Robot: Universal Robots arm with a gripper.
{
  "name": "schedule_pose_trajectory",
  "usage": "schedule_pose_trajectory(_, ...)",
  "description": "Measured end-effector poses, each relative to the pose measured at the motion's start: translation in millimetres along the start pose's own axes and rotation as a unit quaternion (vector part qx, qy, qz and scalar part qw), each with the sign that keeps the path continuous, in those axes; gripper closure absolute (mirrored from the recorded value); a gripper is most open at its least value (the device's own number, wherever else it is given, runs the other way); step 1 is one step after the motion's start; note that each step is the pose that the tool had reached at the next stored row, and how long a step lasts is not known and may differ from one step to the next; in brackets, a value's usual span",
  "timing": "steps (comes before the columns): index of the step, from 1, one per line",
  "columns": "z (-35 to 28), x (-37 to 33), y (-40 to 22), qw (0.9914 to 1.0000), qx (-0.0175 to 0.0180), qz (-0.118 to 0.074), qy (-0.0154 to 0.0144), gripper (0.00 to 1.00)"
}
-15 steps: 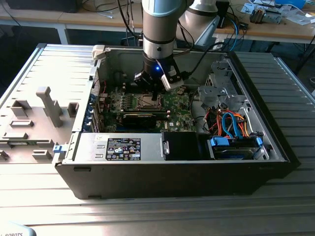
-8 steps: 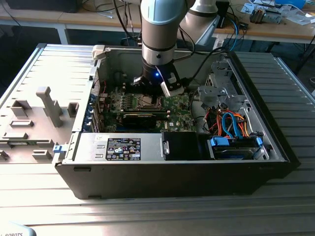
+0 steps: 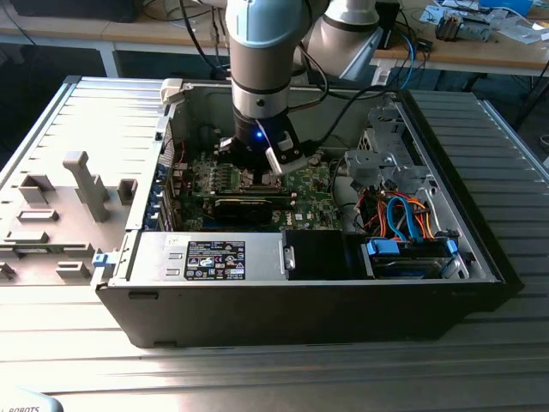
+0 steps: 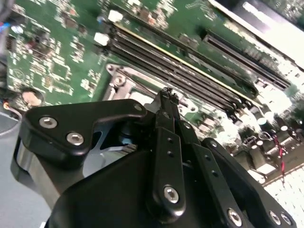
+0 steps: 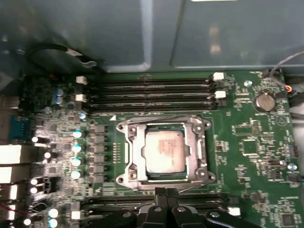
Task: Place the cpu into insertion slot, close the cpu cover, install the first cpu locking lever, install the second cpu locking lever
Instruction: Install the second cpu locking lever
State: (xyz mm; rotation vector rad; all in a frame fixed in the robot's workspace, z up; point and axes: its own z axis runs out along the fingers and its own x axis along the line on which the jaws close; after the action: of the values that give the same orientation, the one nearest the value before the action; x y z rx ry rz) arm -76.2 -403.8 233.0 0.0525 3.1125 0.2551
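Silvery cpu cover (image 5: 165, 153) is lying over the cpu (image 5: 164, 151); the clenched, empty tool (image 5: 166, 192) is hovering beside it, risking scraping the frame.

insertion slot (image 4: 127, 90) in plain view beyond end effector (image 4: 167, 97) in first wrist view

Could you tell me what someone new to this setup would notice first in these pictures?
Probably the arm reaching down into the open computer case, its gripper just above the green motherboard. In the first wrist view, the cpu sits in the insertion slot with the cpu cover framing it, and the shut gripper is just beside the socket.
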Motion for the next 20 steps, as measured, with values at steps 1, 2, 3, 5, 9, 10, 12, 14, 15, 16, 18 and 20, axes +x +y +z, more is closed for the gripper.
schedule_pose_trajectory(1,0.0,2.5,-0.2,1.00000,-0.0001,0.000,-0.0001,0.89)
schedule_pose_trajectory(2,0.0,4.4,-0.4,1.00000,-0.0002,0.000,-0.0001,0.89)
schedule_pose_trajectory(3,0.1,6.4,-0.8,1.00000,-0.0005,0.000,-0.0001,0.89)
schedule_pose_trajectory(5,0.5,9.4,-2.7,1.00000,-0.0020,0.000,0.0000,0.89)
schedule_pose_trajectory(9,1.7,19.3,-6.3,0.99999,-0.0032,0.000,-0.0001,0.89)
schedule_pose_trajectory(10,2.1,21.2,-6.5,0.99999,-0.0032,0.000,0.0000,0.89)
schedule_pose_trajectory(12,3.5,26.1,-6.9,0.99999,-0.0035,0.000,0.0000,0.89)
schedule_pose_trajectory(14,6.0,27.3,-7.5,0.99999,-0.0037,-0.001,0.0002,0.89)
schedule_pose_trajectory(15,7.8,27.8,-7.7,0.99999,-0.0039,-0.001,0.0003,0.89)
schedule_pose_trajectory(16,9.8,28.3,-8.1,0.99999,-0.0041,-0.002,0.0003,0.89)
schedule_pose_trajectory(18,13.2,29.2,-8.7,0.99999,-0.0042,-0.003,0.0004,0.89)
schedule_pose_trajectory(20,16.7,31.0,-9.3,0.99998,-0.0044,-0.003,0.0006,0.89)
